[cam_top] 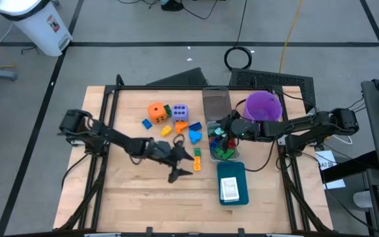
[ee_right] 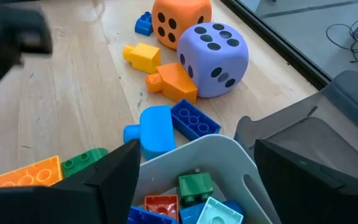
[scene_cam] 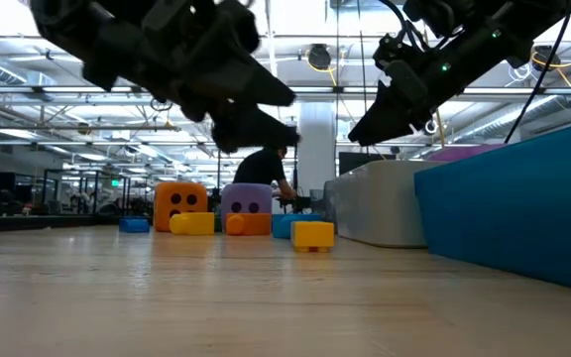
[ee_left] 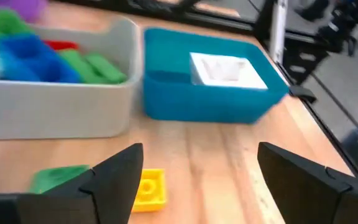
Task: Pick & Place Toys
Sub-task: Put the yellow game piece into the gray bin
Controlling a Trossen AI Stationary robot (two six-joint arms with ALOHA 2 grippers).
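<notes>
Loose toys lie on the table's far middle: an orange die [cam_top: 156, 110], a lavender die [cam_top: 180, 112], and blue, yellow and orange blocks [cam_top: 191, 131] around them. A grey bin [cam_top: 232, 155] holds green, blue and red blocks [ee_right: 194, 186]. My left gripper [ee_left: 199, 152] moves open well above the wood, with a yellow block [ee_left: 149, 186] and a green block [ee_left: 58, 177] beside one finger and nothing between the fingers. My right gripper [ee_right: 196, 149] hangs open above the bin's far end, holding nothing.
A teal tray [cam_top: 241, 174] with a white card [ee_left: 224, 70] sits near the bin, toward the table's near edge. A purple bucket [cam_top: 263, 105] stands at the far right. Bare wood lies on the near left of the table.
</notes>
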